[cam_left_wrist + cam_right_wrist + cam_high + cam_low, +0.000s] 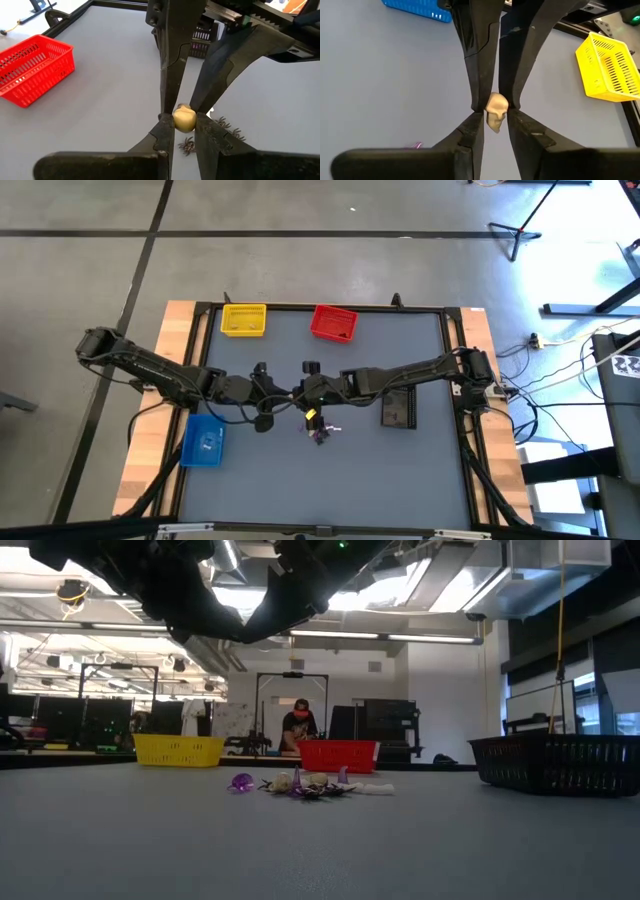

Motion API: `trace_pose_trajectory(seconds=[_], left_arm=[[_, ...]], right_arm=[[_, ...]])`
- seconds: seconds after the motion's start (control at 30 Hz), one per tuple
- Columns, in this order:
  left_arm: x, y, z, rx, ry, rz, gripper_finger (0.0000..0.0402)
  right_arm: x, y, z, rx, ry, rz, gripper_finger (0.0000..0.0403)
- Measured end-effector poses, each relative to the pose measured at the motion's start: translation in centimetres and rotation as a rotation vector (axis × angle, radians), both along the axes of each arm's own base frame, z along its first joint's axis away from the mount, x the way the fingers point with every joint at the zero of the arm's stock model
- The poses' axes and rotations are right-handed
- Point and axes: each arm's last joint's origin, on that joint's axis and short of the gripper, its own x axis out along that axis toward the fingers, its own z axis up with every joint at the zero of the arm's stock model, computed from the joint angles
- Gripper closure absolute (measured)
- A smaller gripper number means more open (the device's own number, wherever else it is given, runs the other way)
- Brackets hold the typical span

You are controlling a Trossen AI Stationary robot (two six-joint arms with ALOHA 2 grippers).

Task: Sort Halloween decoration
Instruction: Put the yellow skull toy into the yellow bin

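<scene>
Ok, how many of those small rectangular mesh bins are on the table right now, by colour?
Yellow rectangular mesh bin: 1
Red rectangular mesh bin: 1
Blue rectangular mesh bin: 1
Black rectangular mesh bin: 1
Total: 4 bins

A pale tan skull [496, 111] hangs above the grey table [380, 85], pinched between the right gripper [494, 122] fingers [470, 131] and, from the opposite side, the left gripper [494, 102] fingers [479, 55]. A blue bin [420, 9] and a yellow bin [612, 65] sit on the table. A purple trinket [415, 146] peeks out beside the right gripper.
</scene>
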Motion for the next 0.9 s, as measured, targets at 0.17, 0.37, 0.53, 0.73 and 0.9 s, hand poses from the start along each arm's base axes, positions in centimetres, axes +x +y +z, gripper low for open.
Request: trace_pose_trajectory(seconds=[0.17, 0.37, 0.53, 0.73, 0.9], left_arm=[[0.01, 0.01, 0.01, 0.0, -0.001, 0.002, 0.0362], [0.01, 0.01, 0.01, 0.0, -0.002, 0.003, 0.0363], [0.01, 0.01, 0.02, 0.0, -0.003, 0.003, 0.0365], [0.01, 0.02, 0.02, 0.001, -0.003, 0.003, 0.0365], [0.01, 0.02, 0.02, 0.001, -0.002, 0.003, 0.0364]], right_arm=[[-0.03, 0.0, -0.04, 0.0, 0.006, 0.001, 0.0309], [-0.06, 0.0, -0.07, 0.0, 0.01, 0.001, 0.0309], [-0.19, -0.02, -0.24, -0.003, 0.031, 0.001, 0.0309], [-0.23, -0.04, -0.29, -0.007, 0.037, -0.003, 0.0309], [-0.23, -0.04, -0.28, -0.011, 0.036, -0.007, 0.0309]])
